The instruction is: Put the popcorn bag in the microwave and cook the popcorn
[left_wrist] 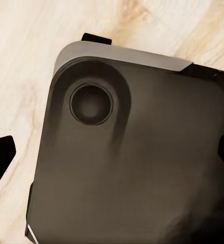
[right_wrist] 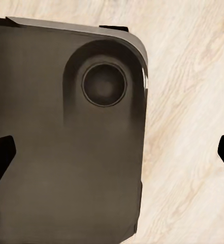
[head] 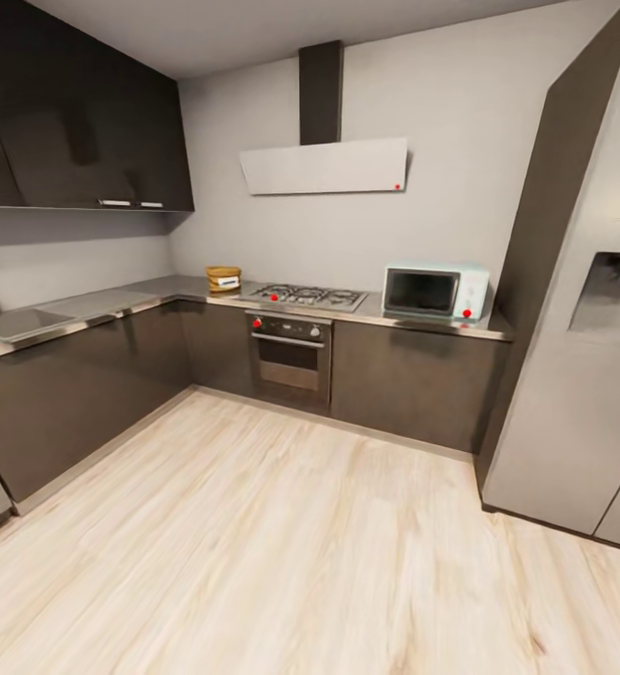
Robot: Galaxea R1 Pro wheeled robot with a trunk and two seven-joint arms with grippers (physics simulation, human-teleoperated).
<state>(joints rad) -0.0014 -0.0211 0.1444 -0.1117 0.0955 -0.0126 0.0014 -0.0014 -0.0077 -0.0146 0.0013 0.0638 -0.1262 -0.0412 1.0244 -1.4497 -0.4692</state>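
The popcorn bag (head: 223, 278), a small tan sack with a white label, stands on the countertop (head: 150, 292) in the far corner, left of the hob. At the worktop's right end sits the pale mint microwave (head: 434, 292) with its dark door shut. The left wrist view has my left gripper (left_wrist: 112, 157) open, its black fingertips (left_wrist: 1, 158) far apart over my dark base (left_wrist: 142, 168) and the wood floor. My right gripper (right_wrist: 112, 155) is open too, above the base (right_wrist: 56, 168), with nothing between its fingers.
A steel gas hob (head: 310, 296) and a built-in oven (head: 291, 354) lie between bag and microwave. A sink (head: 14, 323) with a tap is on the left counter. A tall grey fridge (head: 572, 394) stands at the right. Pale wood floor (head: 281, 544) stretches ahead.
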